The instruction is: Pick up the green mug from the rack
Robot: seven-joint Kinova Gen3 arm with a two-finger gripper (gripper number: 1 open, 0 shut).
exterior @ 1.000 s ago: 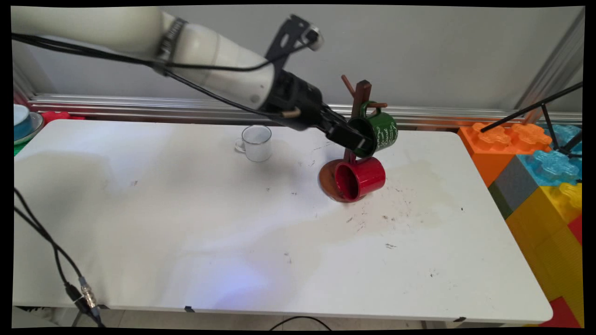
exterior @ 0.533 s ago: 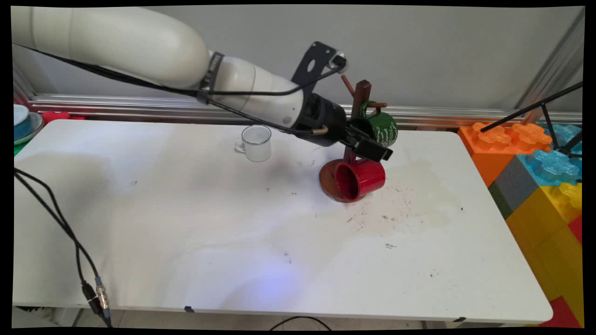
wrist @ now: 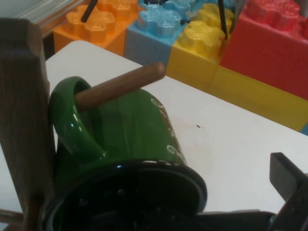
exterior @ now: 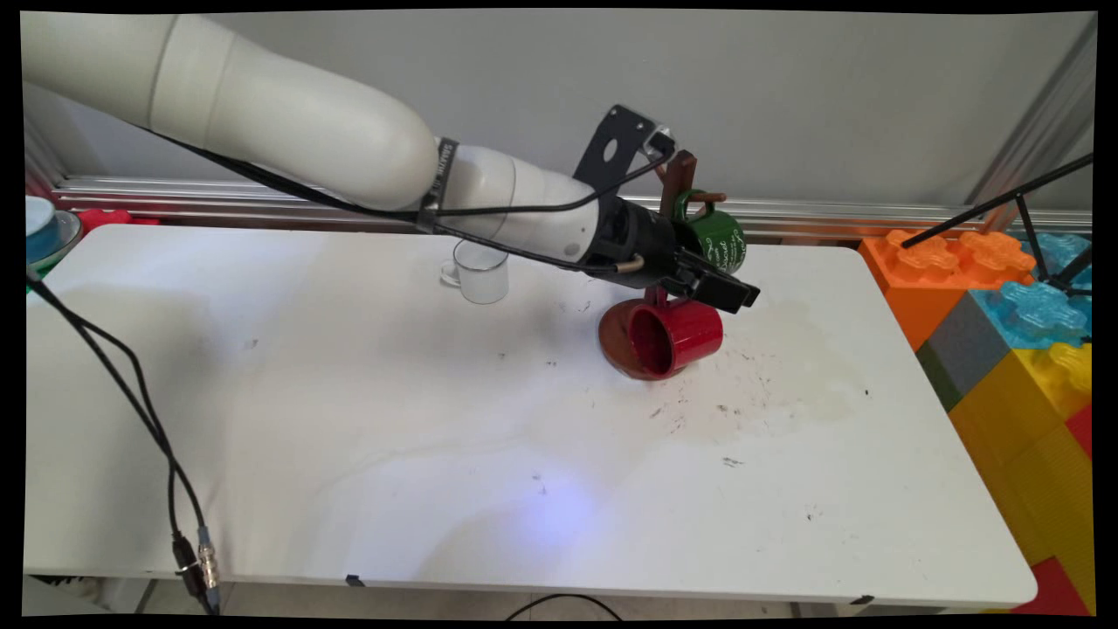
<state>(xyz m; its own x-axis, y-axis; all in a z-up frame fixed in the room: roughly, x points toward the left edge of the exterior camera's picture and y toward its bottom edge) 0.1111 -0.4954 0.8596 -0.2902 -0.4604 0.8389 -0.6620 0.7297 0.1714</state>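
Observation:
A green mug (exterior: 723, 246) hangs by its handle on a peg of the brown wooden mug tree (exterior: 680, 175) at the table's back middle. A red mug (exterior: 678, 335) hangs lower on the same tree, above its round base (exterior: 613, 337). My gripper (exterior: 732, 295) sits just in front of and below the green mug, right above the red one, open and holding nothing. In the hand view the green mug (wrist: 130, 130) fills the lower left, its handle looped over the peg (wrist: 120, 85) beside the post (wrist: 21, 110). One black finger (wrist: 288, 180) shows at the right edge, clear of the mug.
A white enamel cup (exterior: 480, 271) stands left of the tree, partly behind the arm. Big toy blocks (exterior: 1004, 306) and a black tripod leg (exterior: 1031, 205) border the table's right end. Stacked dishes (exterior: 39, 231) sit at the far left. Black cables (exterior: 131, 411) hang at the left.
The gripper was open by the green mug's rim a second ago. It has slid right and slightly down, leaving the mug hanging on the peg.

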